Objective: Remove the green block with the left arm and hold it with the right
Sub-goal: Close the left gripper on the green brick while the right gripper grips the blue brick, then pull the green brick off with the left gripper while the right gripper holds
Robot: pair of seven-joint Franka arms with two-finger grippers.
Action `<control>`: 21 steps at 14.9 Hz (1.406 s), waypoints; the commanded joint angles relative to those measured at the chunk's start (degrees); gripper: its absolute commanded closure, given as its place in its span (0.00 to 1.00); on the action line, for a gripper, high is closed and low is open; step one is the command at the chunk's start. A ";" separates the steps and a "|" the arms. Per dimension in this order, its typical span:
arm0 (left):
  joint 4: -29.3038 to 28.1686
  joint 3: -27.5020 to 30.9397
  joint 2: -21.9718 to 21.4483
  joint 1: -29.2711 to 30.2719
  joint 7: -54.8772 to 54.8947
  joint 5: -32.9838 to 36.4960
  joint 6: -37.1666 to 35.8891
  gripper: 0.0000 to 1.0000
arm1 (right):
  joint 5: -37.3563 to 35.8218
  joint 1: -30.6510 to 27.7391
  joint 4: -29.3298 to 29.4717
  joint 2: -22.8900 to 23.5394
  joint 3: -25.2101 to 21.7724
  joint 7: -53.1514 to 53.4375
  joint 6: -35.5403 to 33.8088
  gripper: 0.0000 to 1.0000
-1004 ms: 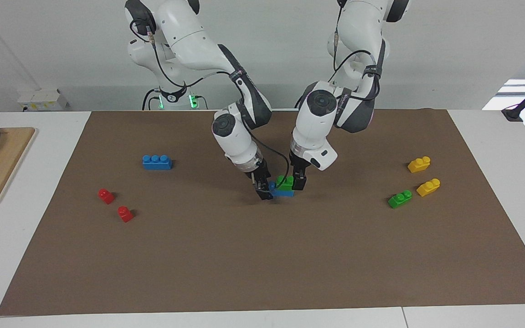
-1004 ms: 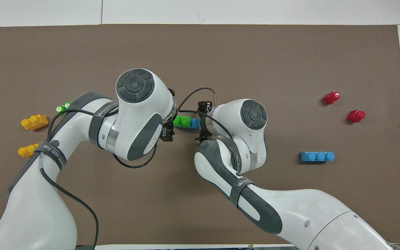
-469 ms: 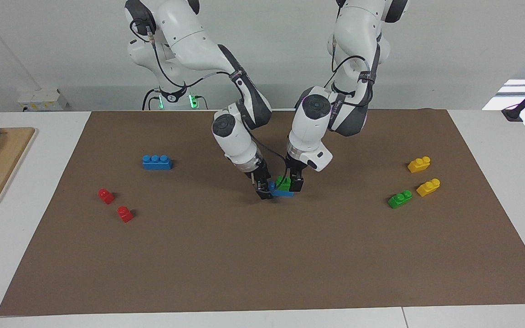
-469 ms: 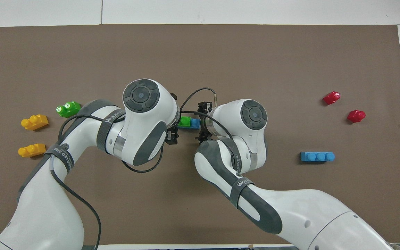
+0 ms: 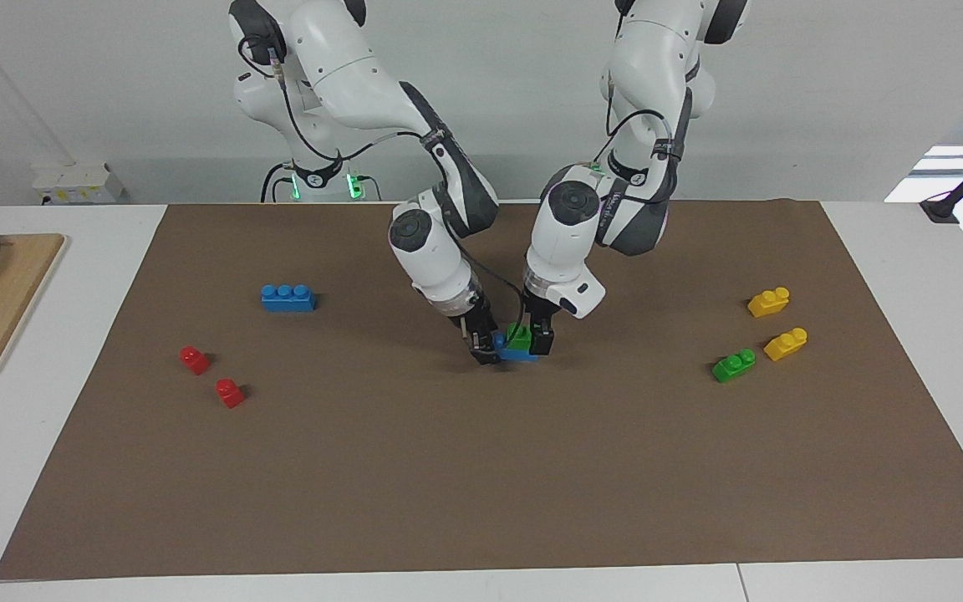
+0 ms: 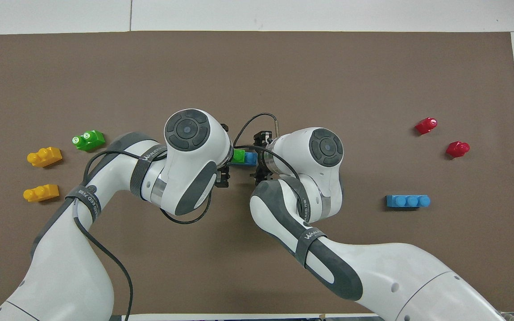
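Facing view: left gripper (image 5: 534, 341), fingers apart, straddles the green block (image 5: 521, 336); it should squeeze firmly, then pull toward twelve o'clock. Right gripper (image 5: 486, 349) is closing on the blue brick (image 5: 517, 354); its grip is unclear.

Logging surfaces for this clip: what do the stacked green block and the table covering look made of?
green block: likely moulded plastic, glossy, bright uniform colour with round studs. Brown covering: probably matte paper or thin sheet, flat, no sheen; can't tell which.

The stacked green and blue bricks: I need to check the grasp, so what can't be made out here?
- Overhead view: the left arm's wrist hides part of the green block.
- Facing view: the right gripper covers one end of the blue brick.
- Whether either gripper grips is unclear.
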 commanded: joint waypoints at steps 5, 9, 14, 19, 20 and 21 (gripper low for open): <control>-0.83 0.85 -0.34 -1.64 -1.88 1.30 1.50 0.39 | 1.65 0.35 -1.21 -0.03 0.02 -1.89 3.18 1.00; -0.83 0.85 -0.34 -1.65 -1.79 1.30 1.41 0.49 | 1.74 0.35 -1.65 -0.12 0.02 -3.66 3.27 1.00; -0.31 0.85 -0.34 -1.65 -1.36 1.48 0.45 0.72 | 1.74 0.26 -1.65 -0.12 0.02 -3.66 3.27 1.00; 0.05 1.20 -3.59 -0.07 0.83 1.48 -1.66 0.76 | 1.74 0.26 -1.65 -0.12 0.02 -3.75 3.27 1.00; 0.14 1.03 -4.38 0.98 2.15 1.48 -2.53 0.76 | 1.74 0.26 -1.65 -0.12 0.02 -3.75 3.27 1.00; 0.14 1.03 -4.91 1.34 3.47 1.48 -3.59 0.76 | 1.74 0.26 -1.65 -0.12 0.02 -3.75 3.27 1.00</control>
